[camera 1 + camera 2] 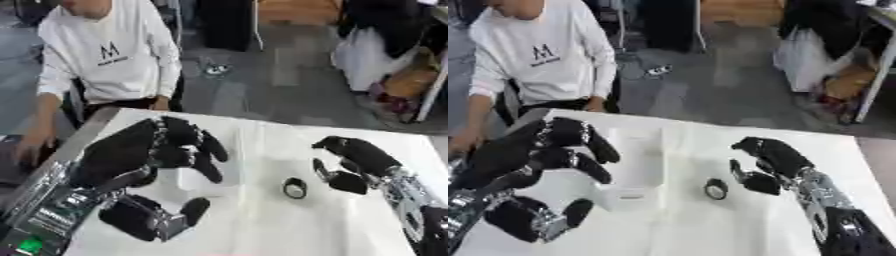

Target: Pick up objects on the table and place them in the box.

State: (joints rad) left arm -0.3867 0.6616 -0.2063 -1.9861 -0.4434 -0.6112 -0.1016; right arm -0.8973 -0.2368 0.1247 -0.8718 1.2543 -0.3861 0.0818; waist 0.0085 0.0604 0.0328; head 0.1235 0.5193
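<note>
White tabletop (710, 230) carries, from its left edge, the black left hand (166, 150) with fingers spread over the white rectangular box (636, 165), partly hiding it, then a small black-and-white ring-shaped object (716, 189) just beside the part-open right hand (763, 165).

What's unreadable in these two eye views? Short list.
- Box: in the left eye view the left robot hand covers most of it; its inside shows in the right eye view.
- Small dark ring-shaped thing: too small and blurred to identify in either view.
- Right robot hand: seen from behind; whether it touches the ring-shaped thing is unclear.
- Table: near edge cut off by the frame.
</note>
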